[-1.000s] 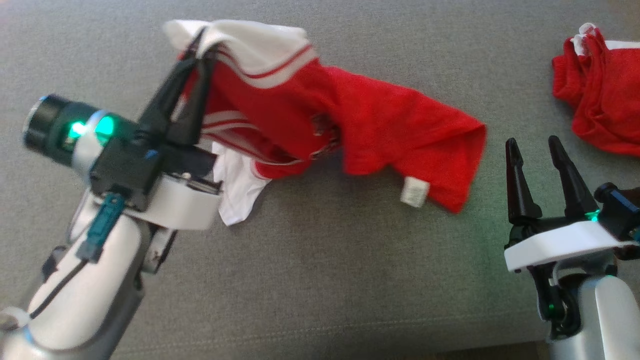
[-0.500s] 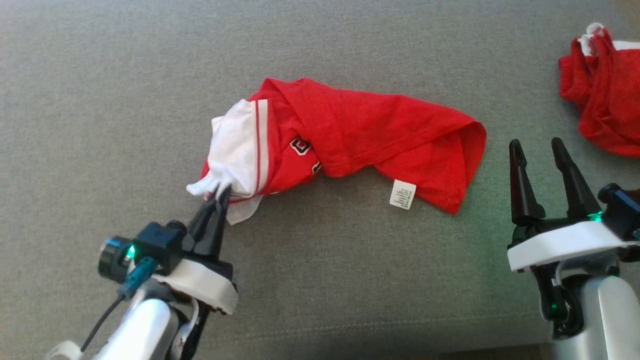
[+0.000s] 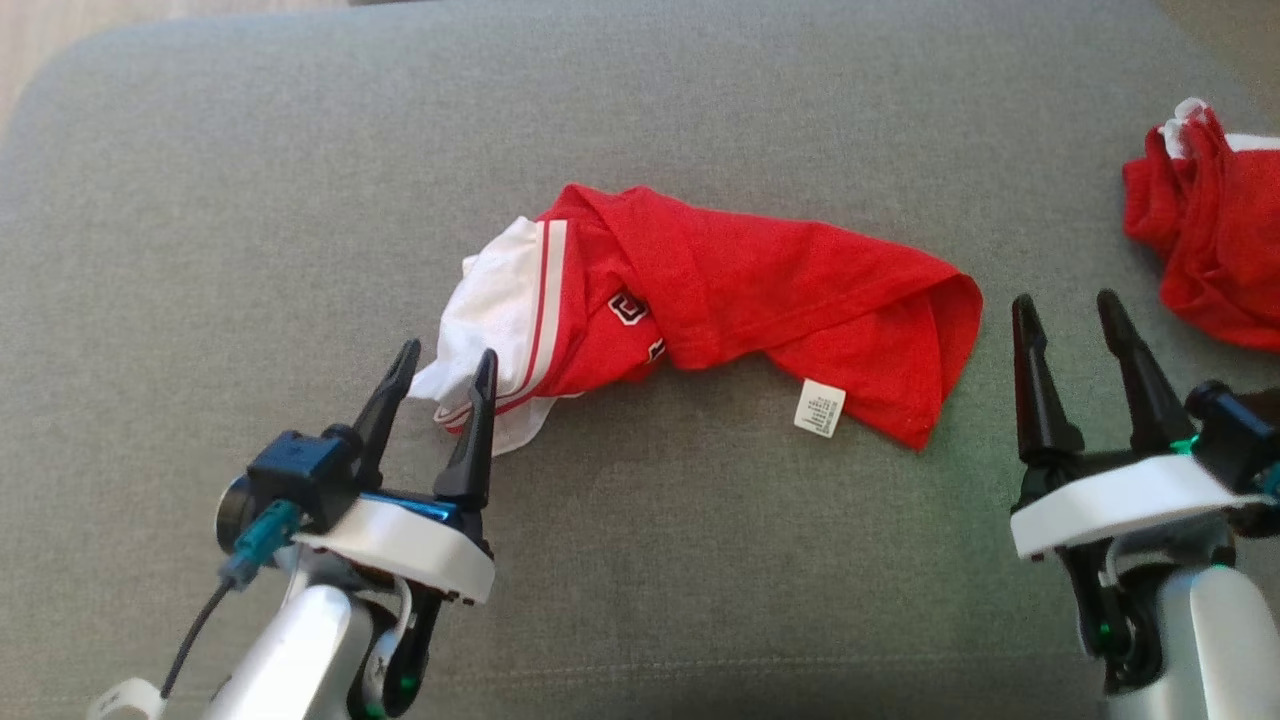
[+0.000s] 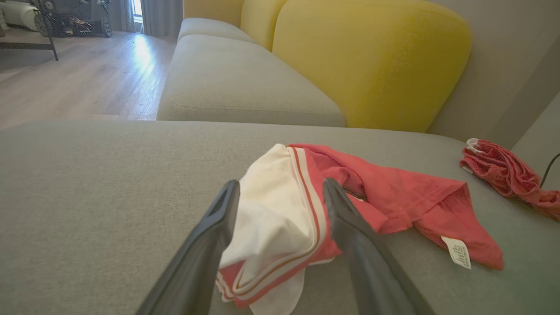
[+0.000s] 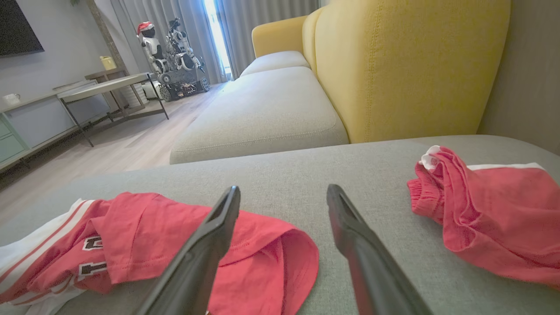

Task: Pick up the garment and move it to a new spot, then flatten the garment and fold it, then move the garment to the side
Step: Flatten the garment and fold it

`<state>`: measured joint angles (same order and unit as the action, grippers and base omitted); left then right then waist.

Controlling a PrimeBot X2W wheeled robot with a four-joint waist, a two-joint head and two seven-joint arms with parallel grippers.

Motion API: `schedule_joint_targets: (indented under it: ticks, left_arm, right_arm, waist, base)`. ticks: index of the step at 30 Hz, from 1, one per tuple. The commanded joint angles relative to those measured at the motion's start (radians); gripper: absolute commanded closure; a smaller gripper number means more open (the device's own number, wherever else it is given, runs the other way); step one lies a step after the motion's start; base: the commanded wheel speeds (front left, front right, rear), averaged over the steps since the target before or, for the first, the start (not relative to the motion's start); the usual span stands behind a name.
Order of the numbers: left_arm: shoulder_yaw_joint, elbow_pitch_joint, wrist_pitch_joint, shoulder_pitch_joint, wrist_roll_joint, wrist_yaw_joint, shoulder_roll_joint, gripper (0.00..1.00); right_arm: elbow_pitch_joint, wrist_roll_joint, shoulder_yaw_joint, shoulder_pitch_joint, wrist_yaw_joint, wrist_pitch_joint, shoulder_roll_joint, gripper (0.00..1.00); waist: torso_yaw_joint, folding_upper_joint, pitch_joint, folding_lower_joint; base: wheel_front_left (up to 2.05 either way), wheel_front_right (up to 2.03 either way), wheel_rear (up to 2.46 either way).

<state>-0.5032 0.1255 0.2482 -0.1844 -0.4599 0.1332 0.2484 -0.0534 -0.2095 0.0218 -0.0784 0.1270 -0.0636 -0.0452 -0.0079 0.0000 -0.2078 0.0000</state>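
Midway across the grey sofa cushion (image 3: 250,200): lying in a crumpled band, red-and-white jersey (image 3: 760,290), white striped end toward left gripper (image 3: 449,352), care label (image 3: 820,408) showing at the hem. Holding that gripper spread and empty at the white cloth, contact unclear, having just let go of it. Hovering right gripper (image 3: 1064,298) likewise parted, gripping nothing, near the hem, ready for the opposite end. Sitting apart at far right, second red garment (image 3: 1210,250).

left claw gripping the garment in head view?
No, the left claw is open wide, and the garment lies slack on the grey cushion by its tips.
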Motion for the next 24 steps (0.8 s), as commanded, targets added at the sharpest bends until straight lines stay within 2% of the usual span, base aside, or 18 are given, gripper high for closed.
schedule_joint_targets:
  ticks: [1,13,18,24]
  left_arm:
    - [0.048,-0.042,0.011,-0.015,0.001,0.009,0.017,0.00]
    - [0.124,-0.112,-0.042,0.035,0.034,0.115,0.115,0.00]
    - [0.139,-0.127,-0.059,0.076,0.030,0.138,0.138,0.00]
    - [0.141,-0.141,-0.072,0.104,0.017,0.142,0.150,0.00]
  right_arm:
    - [-0.039,0.012,-0.023,0.002,0.004,-0.008,-0.005,0.00]
    - [-0.050,0.039,-0.036,0.055,0.004,-0.033,-0.005,0.00]
    - [-0.059,0.051,-0.043,0.074,0.004,-0.042,-0.005,0.00]
    - [-0.068,0.053,-0.043,0.088,0.004,-0.052,-0.005,0.00]
  waist:
    - [0.006,0.0000,0.014,0.0000]
    - [0.017,0.0000,0.097,0.0000]
    - [0.019,0.0000,0.116,0.0000]
    - [0.022,0.0000,0.126,0.0000]
  base:
    - [0.00,0.00,0.00]
    - [0.00,0.00,0.00]
    - [0.00,0.00,0.00]
    - [0.00,0.00,0.00]
